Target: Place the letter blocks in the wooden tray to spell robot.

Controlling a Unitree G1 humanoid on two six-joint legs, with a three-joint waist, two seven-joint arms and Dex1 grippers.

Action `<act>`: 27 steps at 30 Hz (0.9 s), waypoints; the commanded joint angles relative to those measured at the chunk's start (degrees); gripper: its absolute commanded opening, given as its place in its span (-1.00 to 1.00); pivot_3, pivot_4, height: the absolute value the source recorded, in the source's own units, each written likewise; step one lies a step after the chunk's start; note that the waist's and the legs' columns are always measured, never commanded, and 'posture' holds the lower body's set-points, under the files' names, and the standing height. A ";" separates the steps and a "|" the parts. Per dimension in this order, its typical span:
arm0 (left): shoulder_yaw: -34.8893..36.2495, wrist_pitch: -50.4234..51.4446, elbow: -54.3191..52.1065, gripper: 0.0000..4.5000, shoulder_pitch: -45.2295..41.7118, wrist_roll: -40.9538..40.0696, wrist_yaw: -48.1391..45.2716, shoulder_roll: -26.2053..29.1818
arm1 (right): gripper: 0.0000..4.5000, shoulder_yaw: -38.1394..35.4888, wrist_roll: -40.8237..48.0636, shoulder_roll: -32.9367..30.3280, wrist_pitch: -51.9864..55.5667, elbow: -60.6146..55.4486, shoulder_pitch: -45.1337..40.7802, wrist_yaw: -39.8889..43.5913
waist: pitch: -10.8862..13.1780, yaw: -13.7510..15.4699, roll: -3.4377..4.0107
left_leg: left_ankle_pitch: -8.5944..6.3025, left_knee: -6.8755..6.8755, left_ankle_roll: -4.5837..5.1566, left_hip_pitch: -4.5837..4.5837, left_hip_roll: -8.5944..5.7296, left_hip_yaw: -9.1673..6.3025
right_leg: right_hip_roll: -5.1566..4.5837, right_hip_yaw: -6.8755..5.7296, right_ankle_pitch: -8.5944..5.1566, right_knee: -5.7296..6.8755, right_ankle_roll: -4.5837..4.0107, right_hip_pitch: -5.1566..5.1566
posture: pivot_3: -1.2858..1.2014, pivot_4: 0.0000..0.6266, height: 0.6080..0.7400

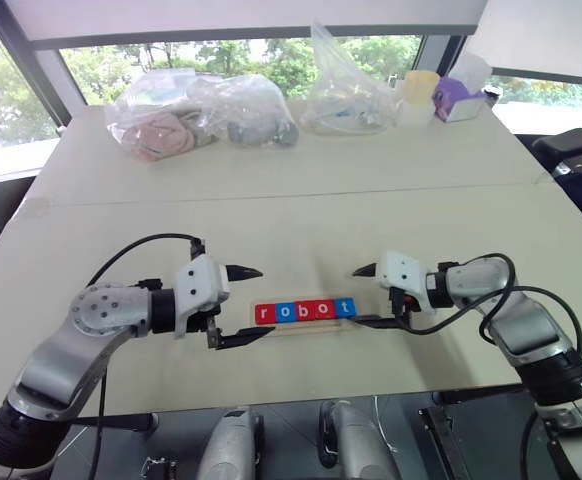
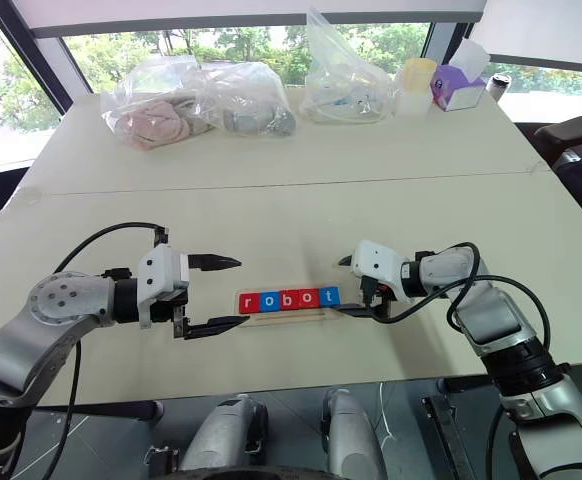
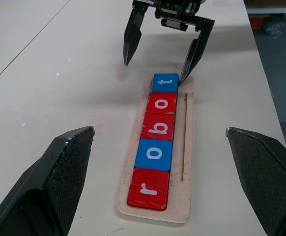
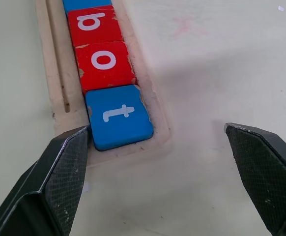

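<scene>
Five letter blocks lie in a row in the wooden tray (image 1: 308,326) and read r (image 3: 148,189), o (image 3: 154,154), b (image 3: 158,126), o (image 3: 162,103), t (image 3: 165,82); three are red and two blue. My left gripper (image 1: 264,302) stands open just off the tray's r end, nothing between its fingers. At the t end my right gripper (image 1: 356,297) is open too. One of its fingers (image 4: 67,162) sits low beside the t block (image 4: 118,115) at the tray's corner; whether it touches I cannot tell.
Clear plastic bags (image 1: 196,115) with soft items, a further bag (image 1: 346,95), a yellow cup (image 1: 420,88) and a purple box (image 1: 456,100) stand along the table's far edge. The table's front edge (image 1: 301,400) runs just below the tray. A dark chair (image 1: 576,150) is at the right.
</scene>
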 commanded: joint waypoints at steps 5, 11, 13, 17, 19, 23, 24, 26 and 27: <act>0.53 -0.02 -2.06 1.00 -0.10 -0.71 0.24 -0.14 | 0.99 -1.44 1.32 -0.26 0.66 -2.55 -0.80 0.40 | 0.00 0.00 0.00 | 0.00 0.00 0.00 0.00 0.00 -0.01 | 0.00 0.00 0.00 0.00 0.00 0.00 | 0.03 -0.52 1.00; 1.04 0.60 -2.27 1.00 0.05 -1.25 0.25 -0.03 | 0.99 -5.35 8.25 -4.77 9.83 -10.19 0.77 3.92 | 0.00 0.09 0.00 | 0.00 -0.01 0.00 -0.02 0.00 -0.10 | -0.01 0.00 0.00 0.00 0.00 -0.01 | 0.03 -0.52 1.00; 1.62 1.38 -2.37 1.00 0.10 -1.79 0.36 0.16 | 0.99 -8.30 11.82 -6.53 14.50 -13.15 0.78 4.17 | 0.01 0.08 0.00 | 0.00 -0.01 0.00 -0.03 0.00 -0.10 | -0.03 0.00 0.00 -0.01 0.00 -0.02 | 0.03 -0.52 1.00; 2.36 2.32 -2.68 1.00 0.49 -2.26 0.65 0.36 | 0.99 -13.16 16.72 -9.52 21.20 -17.39 1.37 3.37 | 0.01 0.06 0.00 | -0.01 -0.01 -0.01 -0.02 0.01 -0.12 | -0.03 -0.01 -0.01 -0.02 0.00 -0.02 | 0.03 -0.52 1.00; 2.70 2.57 -2.73 1.00 0.81 -2.47 0.90 0.52 | 0.99 -16.00 19.33 -11.18 24.63 -19.55 2.55 2.95 | 0.01 0.05 0.00 | -0.01 -0.02 -0.01 -0.03 0.02 -0.12 | -0.03 -0.01 -0.01 -0.02 0.00 -0.04 | 0.03 -0.52 1.00; 4.10 4.03 -2.93 1.00 1.68 -3.56 1.29 0.94 | 0.99 -20.51 23.28 -13.80 29.48 -23.78 6.60 1.97 | 0.01 0.07 0.00 | -0.02 -0.05 -0.02 -0.06 0.02 -0.11 | -0.04 0.00 -0.02 -0.07 0.00 -0.07 | 0.03 -0.52 1.00; 4.51 3.91 -2.85 1.00 2.18 -3.46 1.06 1.32 | 0.99 -21.42 23.82 -13.94 30.19 -25.04 8.34 1.31 | 0.01 0.08 -0.01 | -0.02 -0.05 -0.01 -0.06 0.02 -0.11 | -0.04 -0.01 -0.02 -0.07 0.00 -0.06 | 0.03 -0.52 1.00; 5.11 3.81 -2.69 1.00 2.80 -3.44 0.73 1.80 | 0.99 -22.37 24.52 -13.93 30.87 -26.76 10.70 -0.03 | 0.01 0.08 -0.01 | -0.02 -0.06 -0.02 -0.06 0.02 -0.12 | -0.04 -0.01 -0.03 -0.08 0.01 -0.06 | 0.03 -0.52 1.00; 5.31 3.84 -2.61 1.00 2.95 -3.55 0.66 1.95 | 0.99 -22.57 24.76 -13.88 31.00 -27.32 11.41 -0.61 | 0.01 0.07 -0.01 | -0.02 -0.06 -0.02 -0.06 0.02 -0.11 | -0.04 -0.01 -0.03 -0.09 0.01 -0.06 | 0.03 -0.52 1.00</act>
